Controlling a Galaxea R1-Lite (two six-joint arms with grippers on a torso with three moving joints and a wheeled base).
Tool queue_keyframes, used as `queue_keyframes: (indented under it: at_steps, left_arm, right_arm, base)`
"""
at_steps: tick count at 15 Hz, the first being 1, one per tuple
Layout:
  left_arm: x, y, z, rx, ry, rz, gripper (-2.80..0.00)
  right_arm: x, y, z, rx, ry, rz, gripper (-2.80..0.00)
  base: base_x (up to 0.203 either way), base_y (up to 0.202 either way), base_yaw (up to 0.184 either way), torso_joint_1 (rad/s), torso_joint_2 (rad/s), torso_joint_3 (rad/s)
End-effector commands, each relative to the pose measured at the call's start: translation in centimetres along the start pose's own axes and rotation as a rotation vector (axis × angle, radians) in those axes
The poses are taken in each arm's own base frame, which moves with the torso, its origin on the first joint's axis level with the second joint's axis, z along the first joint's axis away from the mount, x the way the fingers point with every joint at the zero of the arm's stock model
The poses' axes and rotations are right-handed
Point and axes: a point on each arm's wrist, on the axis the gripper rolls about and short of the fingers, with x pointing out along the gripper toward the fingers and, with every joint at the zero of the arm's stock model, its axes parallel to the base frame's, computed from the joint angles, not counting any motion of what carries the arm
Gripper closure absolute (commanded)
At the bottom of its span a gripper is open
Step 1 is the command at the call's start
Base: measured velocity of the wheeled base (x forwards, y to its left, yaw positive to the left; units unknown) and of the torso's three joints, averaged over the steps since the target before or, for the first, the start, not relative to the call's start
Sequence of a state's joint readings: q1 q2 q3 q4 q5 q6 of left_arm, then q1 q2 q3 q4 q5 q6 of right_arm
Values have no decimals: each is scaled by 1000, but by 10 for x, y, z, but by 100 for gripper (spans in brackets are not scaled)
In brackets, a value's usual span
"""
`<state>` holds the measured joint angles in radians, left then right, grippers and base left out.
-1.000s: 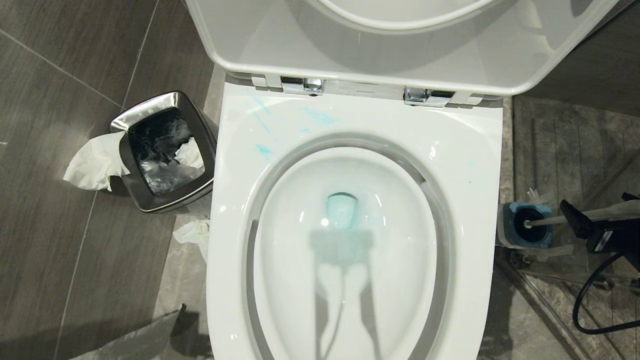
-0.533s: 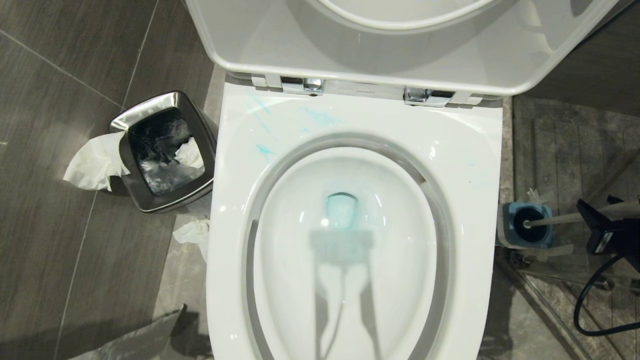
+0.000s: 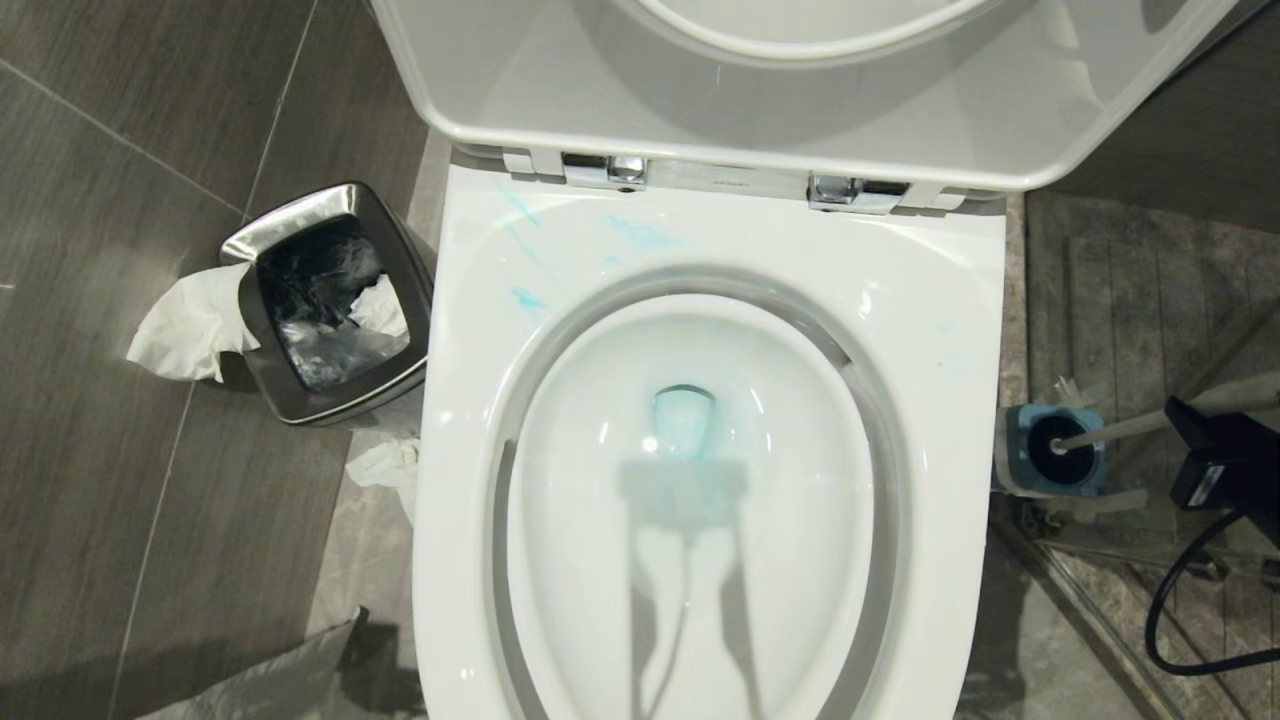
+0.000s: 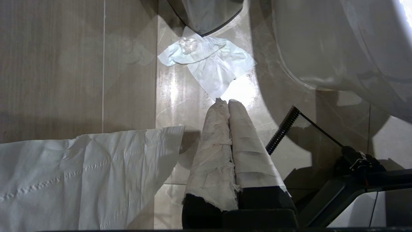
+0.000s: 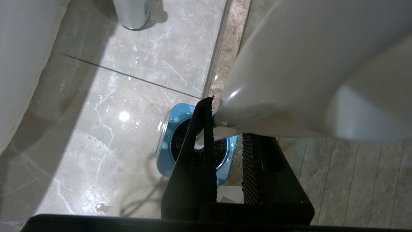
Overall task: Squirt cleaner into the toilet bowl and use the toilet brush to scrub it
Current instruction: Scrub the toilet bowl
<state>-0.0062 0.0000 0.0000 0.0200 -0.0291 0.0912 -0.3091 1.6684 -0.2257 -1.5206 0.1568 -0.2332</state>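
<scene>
From the head camera, the toilet bowl [image 3: 690, 500] fills the middle, lid up, with the cleaner [image 3: 683, 420] tinting the water and streaking the far-left seat. The right gripper [image 3: 1195, 430] sits at the right edge around the toilet brush [image 3: 1110, 432], whose head stands in the blue holder [image 3: 1050, 452]. The left gripper [image 4: 228, 102] shows wrapped fingers pressed together, empty, above floor tissue [image 4: 209, 62]. The right wrist camera shows black fingers [image 5: 201, 141] narrowed onto the white brush handle [image 5: 289, 80].

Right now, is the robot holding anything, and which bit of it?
The right gripper clamps the toilet brush by its white handle, brush end in the blue holder. The left gripper holds nothing.
</scene>
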Motion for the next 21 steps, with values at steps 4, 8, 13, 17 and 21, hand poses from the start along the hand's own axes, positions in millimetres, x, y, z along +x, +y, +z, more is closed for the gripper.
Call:
queue_keyframes:
  at_steps: [4, 8, 13, 17, 21]
  left_arm:
    - [0, 0, 0, 1, 0, 0, 0]
    - [0, 0, 0, 1, 0, 0, 0]
    - [0, 0, 0, 1, 0, 0, 0]
    - [0, 0, 0, 1, 0, 0, 0]
    - [0, 0, 0, 1, 0, 0, 0]
  right_arm:
    - [-21, -2, 23, 29, -95, -22, 0]
    - [-27, -8, 49, 37, -201, -49, 0]
    - [-60, -8, 77, 74, -180, -18, 0]
    - [-80, -13, 112, 135, -107, 5, 0]
    - [-83, -17, 133, 138, -131, 11, 0]
  base:
    - [0, 0, 0, 0, 0, 0]
    - [0, 0, 0, 0, 0, 0]
    - [0, 0, 0, 0, 0, 0]
    - [0, 0, 0, 0, 0, 0]
    - [0, 0, 0, 0, 0, 0]
